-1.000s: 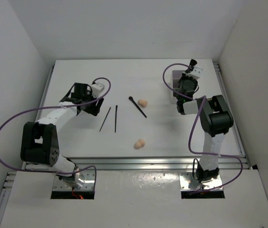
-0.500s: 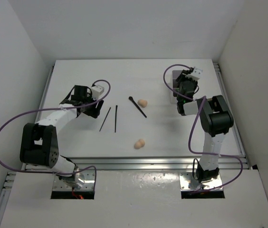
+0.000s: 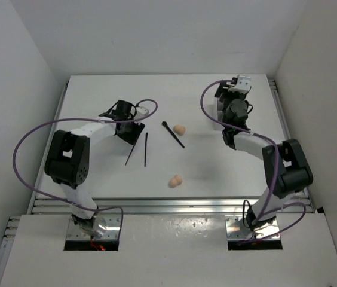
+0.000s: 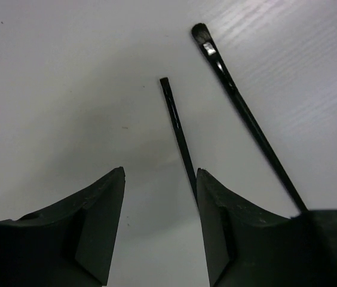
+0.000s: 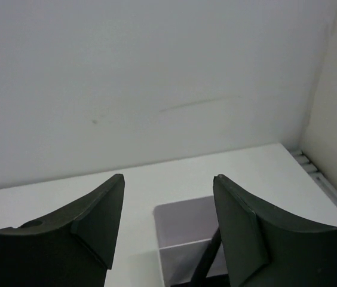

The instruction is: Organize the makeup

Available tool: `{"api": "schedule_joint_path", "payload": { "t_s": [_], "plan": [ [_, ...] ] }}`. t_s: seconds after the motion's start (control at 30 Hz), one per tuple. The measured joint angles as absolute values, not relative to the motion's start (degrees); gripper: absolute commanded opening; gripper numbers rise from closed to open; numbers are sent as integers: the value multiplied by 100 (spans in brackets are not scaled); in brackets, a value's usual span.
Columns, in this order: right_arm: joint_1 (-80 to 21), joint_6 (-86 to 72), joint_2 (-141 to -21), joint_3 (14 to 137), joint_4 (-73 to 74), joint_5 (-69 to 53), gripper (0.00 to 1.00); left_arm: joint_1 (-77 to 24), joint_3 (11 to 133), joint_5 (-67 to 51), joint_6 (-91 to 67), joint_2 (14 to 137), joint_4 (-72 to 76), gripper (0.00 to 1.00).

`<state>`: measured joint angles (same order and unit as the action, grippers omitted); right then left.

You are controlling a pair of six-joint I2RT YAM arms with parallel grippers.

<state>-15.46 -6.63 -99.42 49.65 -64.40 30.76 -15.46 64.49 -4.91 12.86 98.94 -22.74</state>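
Both arms have swung since a second ago: the left gripper (image 4: 159, 174) has come inward over the sticks left of the table's centre, and the right gripper (image 5: 168, 179) has risen above the white box. The left claw is spread wide and holds nothing. A thin black stick (image 4: 177, 128) runs just beside its right-hand finger, with a longer flat-tipped black brush (image 4: 240, 107) beyond it. The right claw also gapes empty above the white box (image 5: 180, 224), where a dark stick (image 5: 207, 257) leans. A thick-headed black brush (image 3: 173, 134) lies beside one peach egg-shaped sponge (image 3: 180, 129) near mid-table. The other peach sponge (image 3: 175, 180) sits toward the near edge.
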Motion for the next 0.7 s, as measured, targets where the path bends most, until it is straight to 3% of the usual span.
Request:
{"api": "schedule_joint_path", "payload": {
  "t_s": [0.4, 0.7],
  "plan": [
    [-1778, -558, -7741, 4764, -3148, 1859, 65, -1903, 7144, -285, 794, 10910, -2528, 53],
    [-1778, -543, -6466, 4504, -1817, 1656, 65, -1984, 7430, -145, 228, 11216, -2718, 22]
  ]
}}
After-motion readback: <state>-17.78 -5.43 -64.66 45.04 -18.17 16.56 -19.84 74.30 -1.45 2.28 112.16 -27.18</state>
